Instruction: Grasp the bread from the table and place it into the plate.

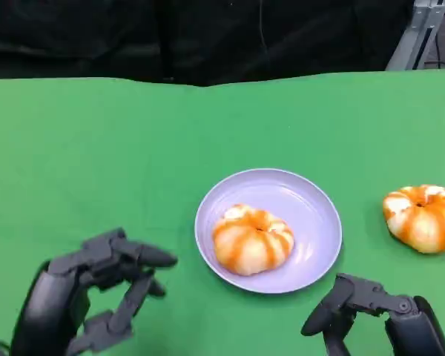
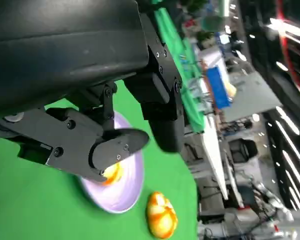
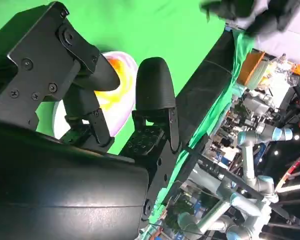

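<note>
Fingers point(image 1: 137, 271) of the left hand point(image 1: 96, 293) are spread and hold nothing; in the head view this hand hovers over the green bench point(image 1: 96, 163) at lower left, well apart from the lavender plate point(image 1: 311, 215). The right hand point(image 1: 374, 311) sits at lower right with its fingers parted and empty, just beside the plate's near rim. One striped bread roll point(image 1: 252, 239) already lies in the plate. A second bread roll point(image 1: 423, 217) lies on the bench beyond and to the right of the right hand, apart from the plate's right edge. That roll is round, so it offers no long axis to align with. By judgement the right hand is much the nearer, and the plate lies between the left hand and this roll.

Left wrist view: the left hand's fingers point(image 2: 120, 147) stand apart with nothing between them. Past them appear the plate point(image 2: 127, 192), the roll in it point(image 2: 112, 172) partly hidden, and the loose roll point(image 2: 161, 215) farther off on the bench.

Right wrist view: the right hand's fingers point(image 3: 152, 90) are apart and empty. Beyond them lie the plate point(image 3: 62, 117) and its roll point(image 3: 117, 85). The coming reach, by judgement, goes outward to the right, away from the plate.
</note>
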You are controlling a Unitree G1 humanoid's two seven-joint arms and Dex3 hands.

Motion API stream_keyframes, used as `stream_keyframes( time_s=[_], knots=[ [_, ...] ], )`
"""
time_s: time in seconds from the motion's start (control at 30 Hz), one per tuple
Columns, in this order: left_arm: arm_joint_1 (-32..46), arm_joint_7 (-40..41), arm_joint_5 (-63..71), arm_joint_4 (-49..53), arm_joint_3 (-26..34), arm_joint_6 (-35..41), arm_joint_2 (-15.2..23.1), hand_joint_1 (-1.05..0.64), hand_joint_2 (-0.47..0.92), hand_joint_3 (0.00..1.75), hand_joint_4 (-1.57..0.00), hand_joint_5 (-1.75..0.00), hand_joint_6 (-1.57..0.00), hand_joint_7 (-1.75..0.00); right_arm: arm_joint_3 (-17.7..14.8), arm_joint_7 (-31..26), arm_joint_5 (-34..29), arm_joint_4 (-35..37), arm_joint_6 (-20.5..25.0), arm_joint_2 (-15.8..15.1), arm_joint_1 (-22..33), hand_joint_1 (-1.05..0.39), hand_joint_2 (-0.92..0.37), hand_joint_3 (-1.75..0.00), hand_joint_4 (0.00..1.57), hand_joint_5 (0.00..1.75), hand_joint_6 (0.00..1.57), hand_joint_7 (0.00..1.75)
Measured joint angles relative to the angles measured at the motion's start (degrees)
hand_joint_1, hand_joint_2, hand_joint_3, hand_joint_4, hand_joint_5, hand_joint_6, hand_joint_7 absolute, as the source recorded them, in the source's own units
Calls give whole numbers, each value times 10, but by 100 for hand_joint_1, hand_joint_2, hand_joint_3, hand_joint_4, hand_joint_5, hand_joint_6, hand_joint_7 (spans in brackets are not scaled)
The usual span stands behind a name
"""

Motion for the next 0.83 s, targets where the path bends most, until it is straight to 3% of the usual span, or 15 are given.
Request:
stream_keyframes(
  time_s=[0.23,0.83],
  knots=[
    [28,3,13,5,-12,-9,-8,-3,35,148,-88,-175,-78,-165,-8,1,7,0,-1,-5,3,3,-21,-143,87,151,90,123],
    [10,8,31,49,-16,-70,-11,-7,32,149,-88,-175,-79,-162,-14,5,9,-8,-1,-13,12,3,-22,-142,86,152,89,125]
  ],
)
